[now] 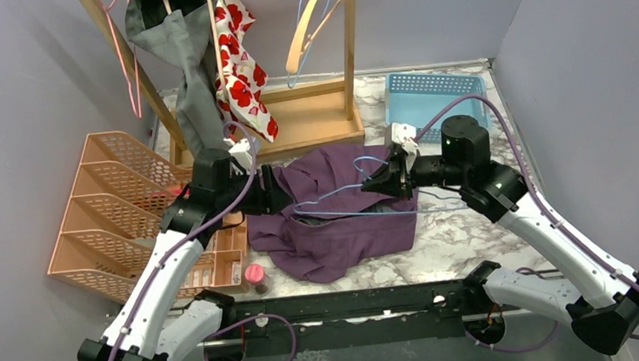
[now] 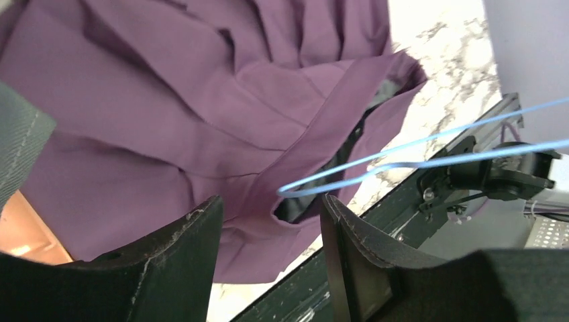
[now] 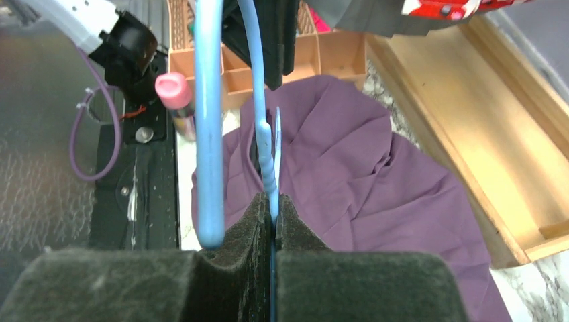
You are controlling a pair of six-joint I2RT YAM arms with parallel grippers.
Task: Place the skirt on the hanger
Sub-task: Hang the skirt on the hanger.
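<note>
The purple skirt (image 1: 337, 223) lies crumpled on the marble table (image 1: 477, 228). A thin blue wire hanger (image 1: 347, 189) stretches over it, and my right gripper (image 1: 370, 185) is shut on its wire. In the right wrist view the fingers (image 3: 274, 208) pinch one blue strand, and a thicker part of the hanger (image 3: 209, 134) runs on their left, above the skirt (image 3: 349, 161). My left gripper (image 1: 282, 190) hovers at the skirt's left edge. Its jaws (image 2: 268, 221) stand open and grip nothing. The hanger's tip (image 2: 285, 190) sits at the skirt's waistband opening (image 2: 315, 194).
A wooden rack (image 1: 311, 124) at the back carries a grey garment (image 1: 188, 61), a red-and-white floral one (image 1: 240, 65) and spare hangers (image 1: 311, 24). A blue basket (image 1: 430, 92) stands back right, an orange organiser (image 1: 118, 207) left, and a pink-capped bottle (image 1: 255, 276) by the near rail.
</note>
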